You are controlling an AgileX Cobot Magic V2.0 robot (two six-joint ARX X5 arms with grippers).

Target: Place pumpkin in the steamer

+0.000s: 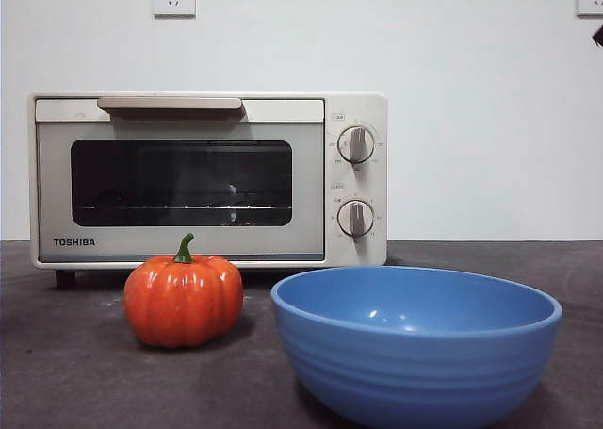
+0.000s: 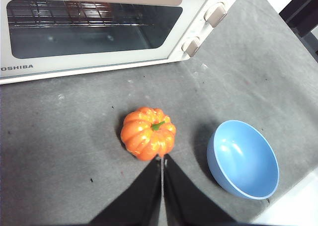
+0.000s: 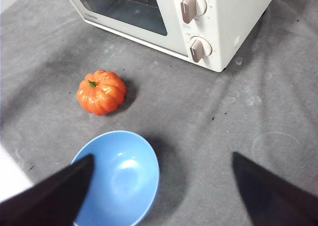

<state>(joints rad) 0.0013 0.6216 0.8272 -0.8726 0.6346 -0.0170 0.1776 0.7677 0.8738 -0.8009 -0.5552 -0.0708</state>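
The orange ribbed pumpkin with a green stem sits on the dark grey table in front of the steamer, a cream-white TOSHIBA oven whose glass door is closed. The pumpkin also shows in the left wrist view and the right wrist view. My left gripper is shut and empty, high above the table, just short of the pumpkin. My right gripper is open and empty, high above the table beside the blue bowl. The steamer shows in both wrist views.
A wide blue ribbed bowl stands empty at the front right, next to the pumpkin. It also shows in the left wrist view. The table's edge runs close to the bowl. Black arm tips show at the top right corner.
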